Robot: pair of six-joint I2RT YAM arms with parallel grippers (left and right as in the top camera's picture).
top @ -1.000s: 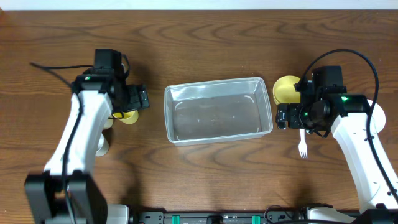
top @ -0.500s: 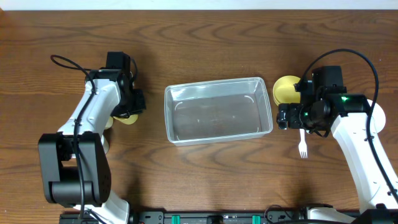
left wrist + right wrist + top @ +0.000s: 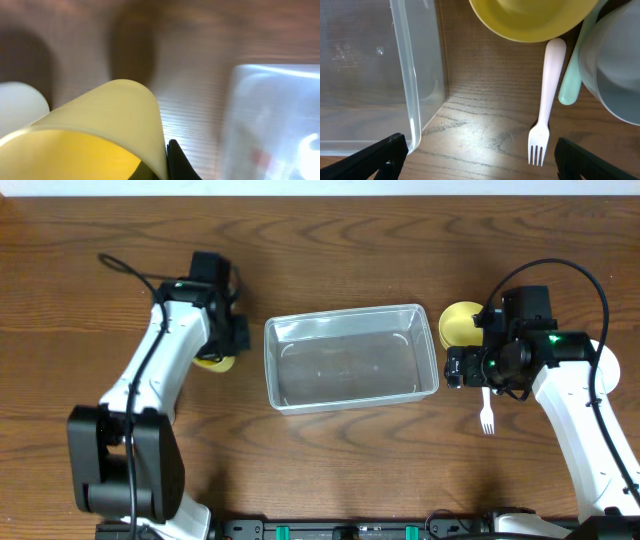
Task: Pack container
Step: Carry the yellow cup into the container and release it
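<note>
I see the container at table centre. At its 9 o'clock my left gripper clamps a yellow cup, near the container's left wall. A blurred white thing sits beside the cup. At 3 o'clock my right gripper hangs spread wide by the rim, with a yellow bowl at 2 o'clock and a white fork at 4.

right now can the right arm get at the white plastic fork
Probably yes: the white plastic fork lies uncovered on the wooden table within the span of its open jaws.
</note>
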